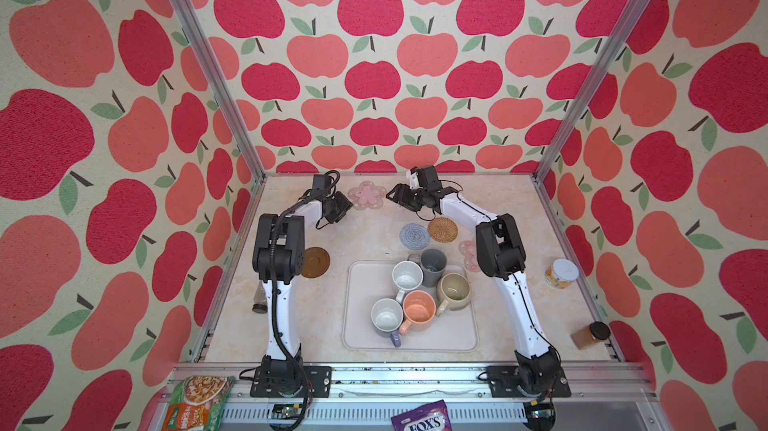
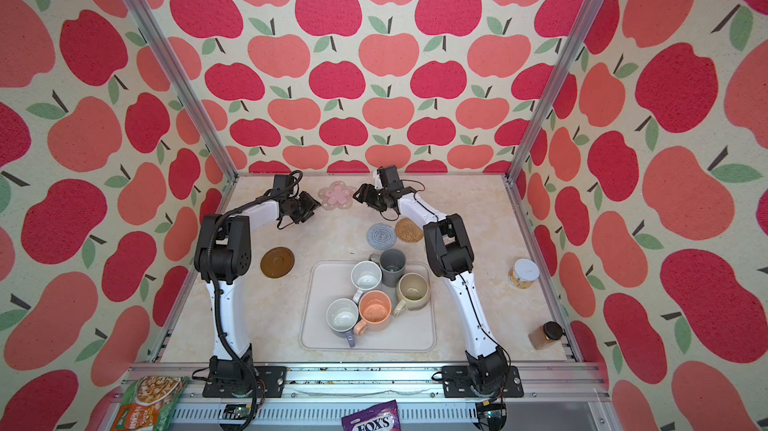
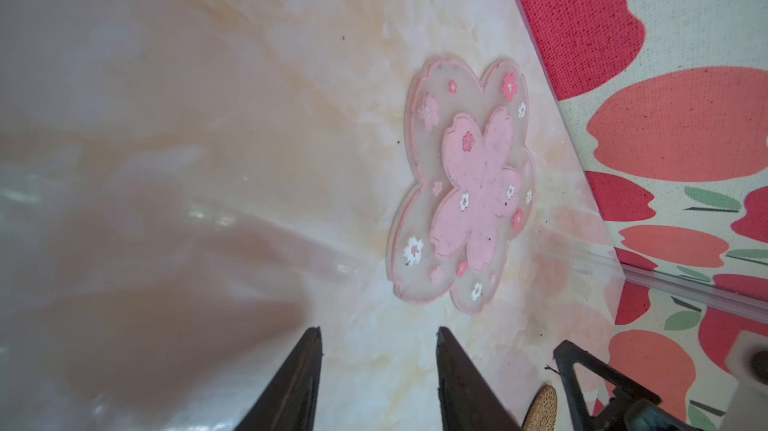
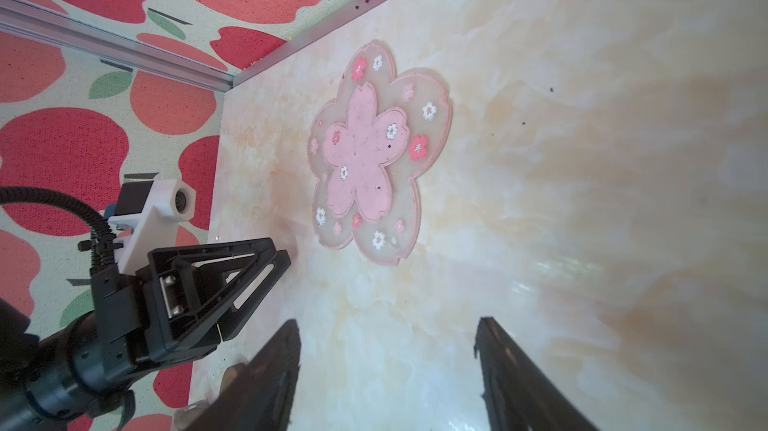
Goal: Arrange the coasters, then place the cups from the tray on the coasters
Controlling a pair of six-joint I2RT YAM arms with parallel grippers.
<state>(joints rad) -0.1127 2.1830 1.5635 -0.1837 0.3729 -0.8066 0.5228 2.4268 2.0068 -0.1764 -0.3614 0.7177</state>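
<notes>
A pink flower coaster [image 1: 368,195] [image 3: 461,188] [image 4: 374,154] lies flat near the back wall. My left gripper [image 1: 348,208] [image 3: 379,330] hovers just left of it and my right gripper [image 1: 392,194] [image 4: 389,321] just right of it, both open and empty. The blue-grey coaster [image 1: 414,235] and the rattan coaster [image 1: 442,229] sit side by side. A second pink flower coaster [image 1: 466,251] is half hidden by the right arm. The brown disc coaster [image 1: 316,262] lies at the left. Several cups stand on the tray [image 1: 361,325]: white [image 1: 407,276], dark grey [image 1: 433,267], beige-olive [image 1: 454,289], peach [image 1: 419,309], lavender [image 1: 386,316].
A white-lidded jar [image 1: 562,273] and a black-capped brown bottle [image 1: 590,335] stand by the right wall. A small bottle [image 1: 261,302] lies behind the left arm. Snack packets [image 1: 195,404] [image 1: 422,418] rest on the front rail. The back wall is close behind the flower coaster.
</notes>
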